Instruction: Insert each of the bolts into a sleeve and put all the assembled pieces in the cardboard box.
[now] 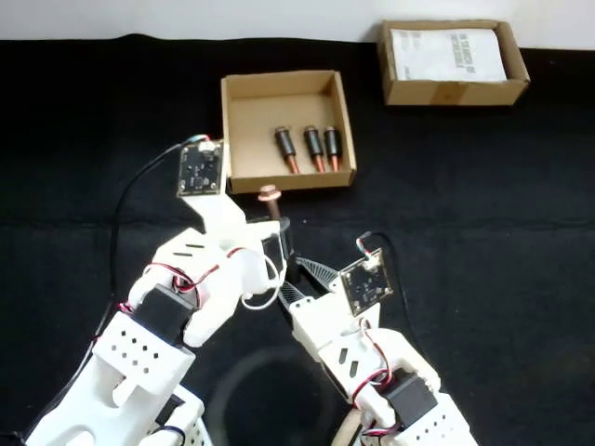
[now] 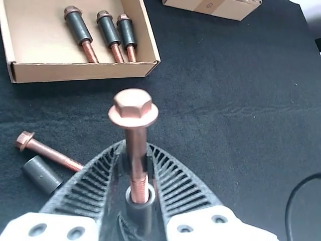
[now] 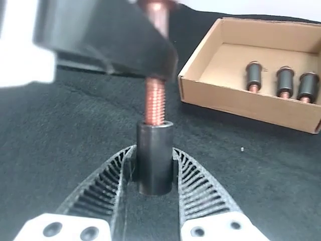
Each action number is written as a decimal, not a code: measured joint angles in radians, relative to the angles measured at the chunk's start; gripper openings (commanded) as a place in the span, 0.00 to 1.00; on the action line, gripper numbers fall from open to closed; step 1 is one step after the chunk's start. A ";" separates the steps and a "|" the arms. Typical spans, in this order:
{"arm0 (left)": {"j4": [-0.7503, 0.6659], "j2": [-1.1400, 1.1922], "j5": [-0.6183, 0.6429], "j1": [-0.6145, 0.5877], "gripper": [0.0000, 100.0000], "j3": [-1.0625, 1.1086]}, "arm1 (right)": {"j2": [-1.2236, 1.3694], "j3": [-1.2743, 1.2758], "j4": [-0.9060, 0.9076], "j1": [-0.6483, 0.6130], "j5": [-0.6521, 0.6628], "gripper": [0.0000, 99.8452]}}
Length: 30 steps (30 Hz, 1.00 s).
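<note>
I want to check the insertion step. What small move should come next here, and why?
Probably the left gripper should push the bolt straight down: its threaded tip just sits in the mouth of the sleeve, which the right gripper holds upright, and much thread is bare.

You've got a bolt (image 2: 133,108) in glossy coppery metal with rough threads, and a sleeve (image 3: 155,155) that's dark and smooth with a faint sheen; can't tell if it's metal or plastic. Cardboard box (image 1: 240,102) is plain matt brown card on matt black cloth (image 1: 483,232), slightly fuzzy. Your left gripper (image 2: 136,149) has ribbed matt black plastic fingers (image 2: 95,186) on smooth white plastic mounts.
</note>
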 measured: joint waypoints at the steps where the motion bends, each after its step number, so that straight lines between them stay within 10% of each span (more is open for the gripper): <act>1: 0.017 0.000 -0.002 0.008 0.01 0.000 | 0.000 -0.009 0.000 0.014 0.003 0.01; 10: 0.043 -0.009 -0.028 0.132 0.03 0.000 | 0.000 -0.055 0.003 0.075 0.055 0.01; 20: 0.058 -0.017 -0.080 0.169 0.46 -0.002 | 0.002 -0.086 0.005 0.130 0.063 0.01; 30: 0.058 -0.061 -0.081 0.083 0.51 -0.043 | 0.035 -0.147 -0.017 0.282 0.071 0.01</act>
